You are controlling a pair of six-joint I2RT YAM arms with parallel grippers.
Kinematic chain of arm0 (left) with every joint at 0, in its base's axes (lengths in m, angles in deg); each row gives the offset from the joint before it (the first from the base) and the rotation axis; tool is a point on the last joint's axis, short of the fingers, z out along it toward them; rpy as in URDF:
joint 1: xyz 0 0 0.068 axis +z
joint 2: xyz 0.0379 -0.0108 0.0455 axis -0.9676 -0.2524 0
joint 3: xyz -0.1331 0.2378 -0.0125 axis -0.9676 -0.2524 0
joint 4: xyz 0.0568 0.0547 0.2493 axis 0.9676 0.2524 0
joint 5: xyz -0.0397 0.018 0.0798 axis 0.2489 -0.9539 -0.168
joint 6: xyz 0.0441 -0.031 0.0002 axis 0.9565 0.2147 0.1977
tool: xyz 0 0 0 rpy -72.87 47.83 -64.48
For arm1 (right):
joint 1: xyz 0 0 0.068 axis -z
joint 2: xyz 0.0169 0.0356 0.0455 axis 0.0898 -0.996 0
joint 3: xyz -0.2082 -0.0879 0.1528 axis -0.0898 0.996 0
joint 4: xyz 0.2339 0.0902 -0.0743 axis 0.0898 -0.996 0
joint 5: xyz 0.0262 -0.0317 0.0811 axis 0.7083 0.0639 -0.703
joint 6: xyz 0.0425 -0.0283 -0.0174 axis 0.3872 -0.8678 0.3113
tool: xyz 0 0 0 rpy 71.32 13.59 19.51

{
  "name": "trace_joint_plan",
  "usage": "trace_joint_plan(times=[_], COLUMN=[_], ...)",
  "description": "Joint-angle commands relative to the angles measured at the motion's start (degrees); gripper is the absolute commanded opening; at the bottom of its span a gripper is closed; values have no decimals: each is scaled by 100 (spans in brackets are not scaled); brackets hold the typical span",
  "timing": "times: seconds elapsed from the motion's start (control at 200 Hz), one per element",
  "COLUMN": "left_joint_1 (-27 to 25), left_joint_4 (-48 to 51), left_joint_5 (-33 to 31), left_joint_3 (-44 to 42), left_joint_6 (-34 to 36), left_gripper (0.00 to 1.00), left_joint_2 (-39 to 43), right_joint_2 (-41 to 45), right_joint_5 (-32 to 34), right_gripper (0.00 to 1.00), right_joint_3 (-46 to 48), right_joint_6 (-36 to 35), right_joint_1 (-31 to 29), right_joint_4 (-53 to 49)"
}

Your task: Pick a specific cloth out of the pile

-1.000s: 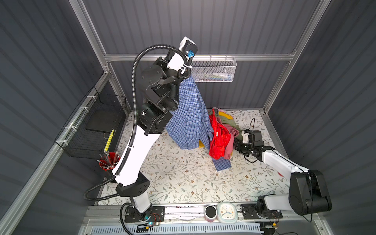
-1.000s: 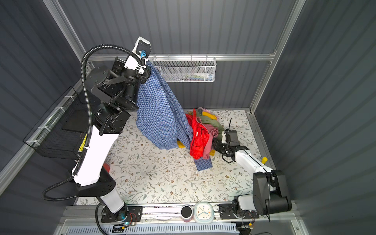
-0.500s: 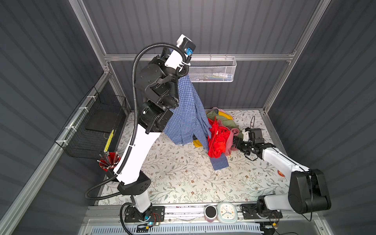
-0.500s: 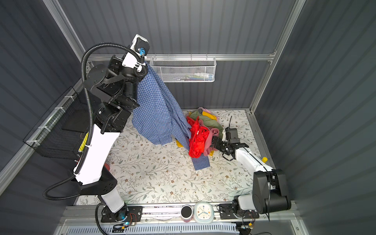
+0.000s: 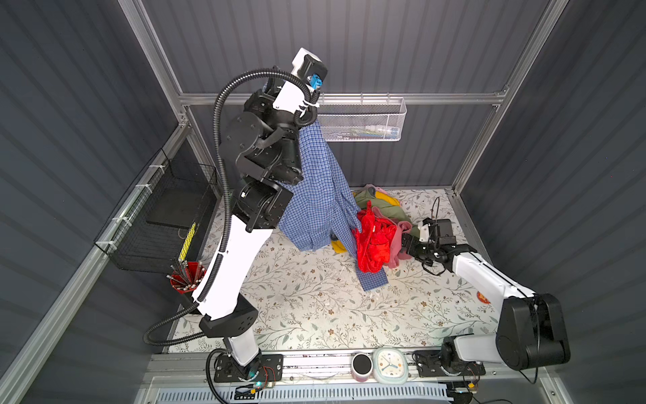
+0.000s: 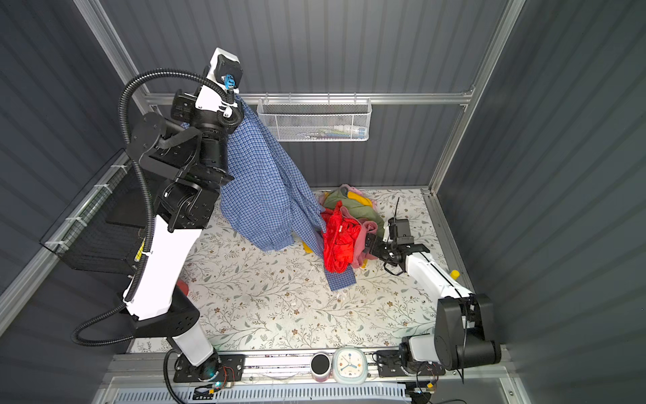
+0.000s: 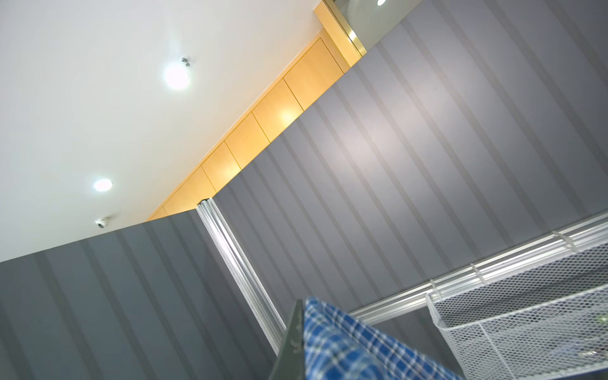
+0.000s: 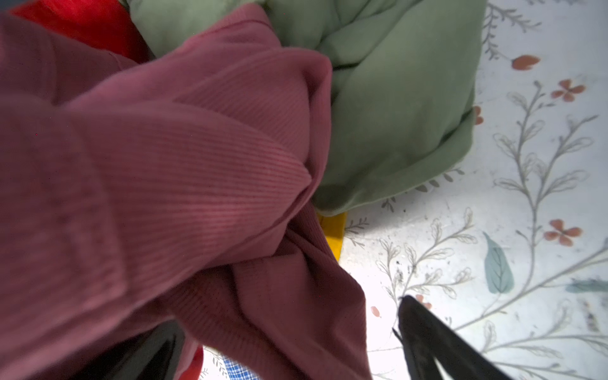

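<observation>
- Hanging from the high left gripper, whose fingers are pressed together on its upper edge, the cloth drapes down at 9 o'clock of the pile.
- One sleeve passes beneath the red garment, and its cuff lies on the floral table at the pile's 6 o'clock.
- The right gripper, at the pile's 4 o'clock, stands spread wide, with a fold of the pink garment between its fingers.
</observation>
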Motion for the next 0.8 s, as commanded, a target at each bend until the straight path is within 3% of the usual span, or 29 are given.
trace_joint_plan(times=[0.0, 0.34, 0.49, 0.665, 0.795], left_joint_1=[31, 43, 273, 484, 356], left_joint_4=[-899, -1084, -875, 47, 757], left_joint_5=[-75, -223, -278, -293, -250], left_joint_3=[133, 42, -214, -957, -1661], left_joint_6=[541, 1030, 981, 54, -1318], left_gripper=[0, 0, 0, 0, 0], left_joint_2=[263, 340, 254, 188, 220], right_joint_2=[-28, -56, -45, -9, 57], right_joint_5=[118, 84, 75, 93, 106], right_gripper=[99, 99, 99, 99, 99], right_joint_3=[-138, -103, -112, -86, -51], right_joint_6=[-65, -17, -39, -41, -8], right_joint_1=[15, 6, -3, -26, -38], right_joint_4=[-101, -68, -71, -78, -89])
